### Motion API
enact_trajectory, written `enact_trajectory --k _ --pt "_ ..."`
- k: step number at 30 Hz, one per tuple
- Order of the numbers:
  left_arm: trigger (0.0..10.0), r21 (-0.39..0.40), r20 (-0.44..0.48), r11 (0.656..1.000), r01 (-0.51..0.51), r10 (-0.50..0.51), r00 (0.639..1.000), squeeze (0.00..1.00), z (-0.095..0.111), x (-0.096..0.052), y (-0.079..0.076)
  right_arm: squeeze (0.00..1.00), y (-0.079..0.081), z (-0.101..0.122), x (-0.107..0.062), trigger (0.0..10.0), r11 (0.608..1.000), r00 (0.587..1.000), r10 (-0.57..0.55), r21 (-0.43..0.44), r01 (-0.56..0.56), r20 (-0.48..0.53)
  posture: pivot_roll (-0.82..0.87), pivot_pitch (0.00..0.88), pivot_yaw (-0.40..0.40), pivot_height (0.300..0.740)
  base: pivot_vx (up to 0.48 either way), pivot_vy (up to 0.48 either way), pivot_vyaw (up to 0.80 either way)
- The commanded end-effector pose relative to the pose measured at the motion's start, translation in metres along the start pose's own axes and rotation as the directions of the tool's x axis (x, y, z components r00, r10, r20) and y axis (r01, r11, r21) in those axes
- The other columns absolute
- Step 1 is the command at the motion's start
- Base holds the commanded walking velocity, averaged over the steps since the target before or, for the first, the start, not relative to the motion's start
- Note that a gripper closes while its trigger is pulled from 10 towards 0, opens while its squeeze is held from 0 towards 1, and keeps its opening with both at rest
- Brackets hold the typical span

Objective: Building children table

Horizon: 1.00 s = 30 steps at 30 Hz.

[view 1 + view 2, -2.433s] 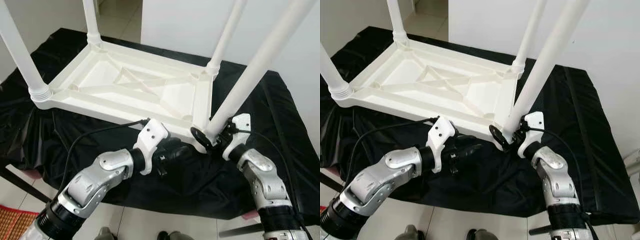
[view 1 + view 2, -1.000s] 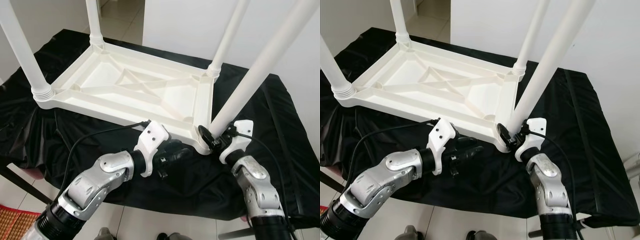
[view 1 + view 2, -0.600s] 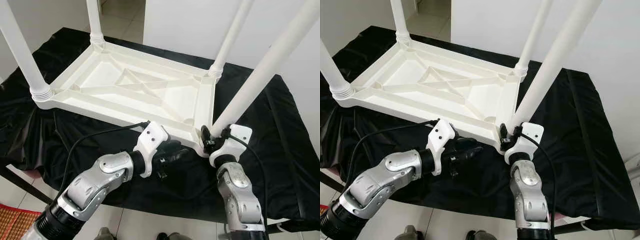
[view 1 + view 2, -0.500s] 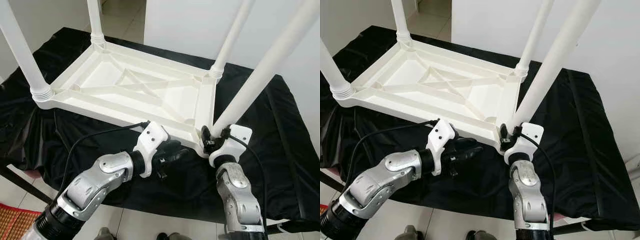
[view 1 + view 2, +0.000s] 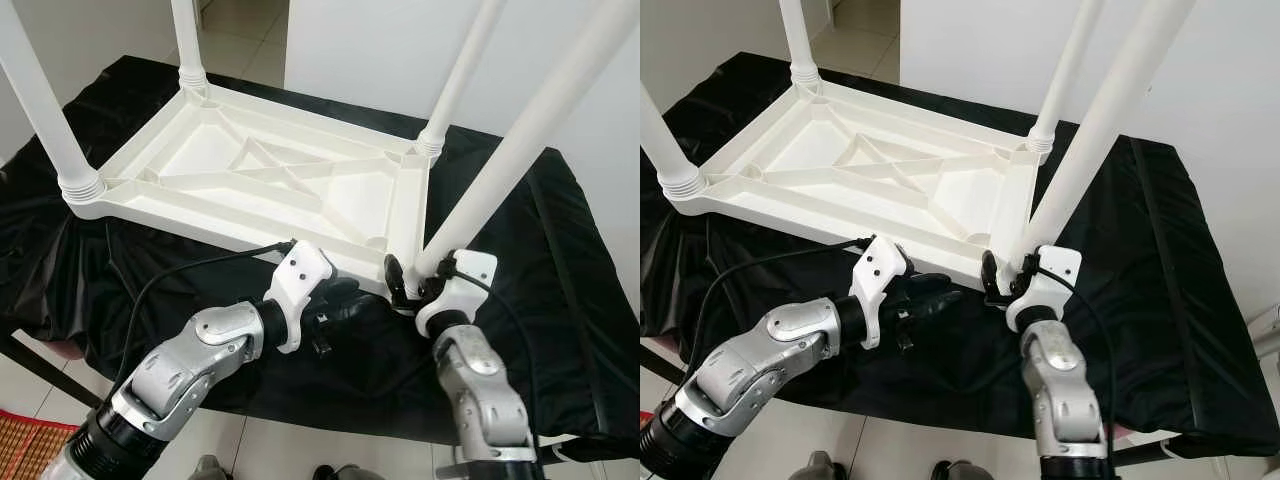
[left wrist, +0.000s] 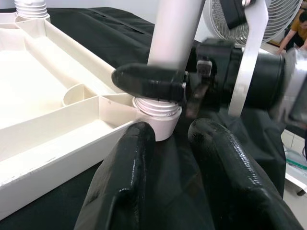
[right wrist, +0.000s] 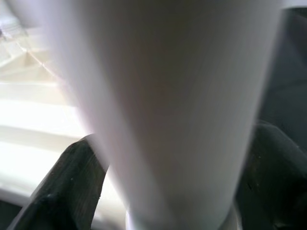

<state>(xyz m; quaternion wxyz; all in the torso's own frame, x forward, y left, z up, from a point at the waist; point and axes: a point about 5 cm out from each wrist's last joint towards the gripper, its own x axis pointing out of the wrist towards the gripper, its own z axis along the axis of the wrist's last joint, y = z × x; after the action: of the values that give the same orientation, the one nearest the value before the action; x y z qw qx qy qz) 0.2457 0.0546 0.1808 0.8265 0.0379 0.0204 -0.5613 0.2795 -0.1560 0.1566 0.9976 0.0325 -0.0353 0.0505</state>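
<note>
A white plastic children's table (image 5: 200,215) lies upside down on black cloth, its legs pointing up. My right gripper (image 5: 405,282) is shut on the near right leg (image 5: 510,160) just above its ribbed collar (image 6: 157,108), where it meets the corner socket. This leg leans to the right. In the right wrist view the leg (image 7: 168,96) passes between the two black fingers (image 7: 72,182). My left gripper (image 5: 345,300) rests low over the cloth beside the table's front rail. It points at that corner, and its fingers (image 6: 139,143) stand slightly open with nothing between them.
The black cloth (image 5: 560,300) covers a low bench with tiled floor in front. A white wall rises behind the right side. A fan (image 6: 283,14) and a person (image 6: 300,24) stand beyond the bench. A red mat (image 5: 25,445) lies on the floor at the near left.
My right forearm has swung left and now comes up from under the leg, the gripper staying at the leg's base. The left arm has hardly moved.
</note>
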Motion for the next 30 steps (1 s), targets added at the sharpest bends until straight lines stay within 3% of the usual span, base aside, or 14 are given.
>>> enact_trajectory --k 1,2,9,16,30 --pt "10.0 -0.002 0.001 0.993 0.120 -0.120 0.993 0.00 0.001 -0.001 -0.008 1.00 -0.006 0.000 0.001 10.0 0.999 0.999 0.046 -0.007 -0.046 0.001 0.07 0.111 -0.099 0.740 0.000 0.000 0.00" --pt "10.0 -0.001 0.001 0.993 0.120 -0.120 0.993 0.00 0.001 -0.001 -0.008 0.00 -0.006 0.000 0.002 10.0 0.997 0.997 0.076 -0.007 -0.076 -0.002 0.08 0.112 -0.098 0.740 0.000 0.000 0.00" --pt "10.0 -0.004 0.000 0.993 0.116 -0.116 0.993 0.00 0.002 -0.003 -0.007 0.00 -0.012 0.005 0.006 10.0 0.982 0.982 0.187 -0.040 -0.187 0.001 0.09 0.116 -0.089 0.740 0.000 0.000 0.00" --pt "10.0 -0.006 -0.011 0.992 0.123 -0.123 0.992 0.00 0.003 -0.007 -0.006 0.00 -0.030 0.009 0.009 10.0 0.900 0.903 0.430 -0.070 -0.430 -0.010 0.10 0.121 -0.067 0.740 0.000 0.000 0.00" --pt "10.0 -0.006 -0.033 0.992 0.124 -0.124 0.992 0.00 0.004 -0.014 -0.005 0.00 -0.047 -0.015 0.014 10.0 0.833 0.833 0.536 -0.075 -0.548 -0.135 0.13 0.135 -0.036 0.740 0.000 0.000 0.00"
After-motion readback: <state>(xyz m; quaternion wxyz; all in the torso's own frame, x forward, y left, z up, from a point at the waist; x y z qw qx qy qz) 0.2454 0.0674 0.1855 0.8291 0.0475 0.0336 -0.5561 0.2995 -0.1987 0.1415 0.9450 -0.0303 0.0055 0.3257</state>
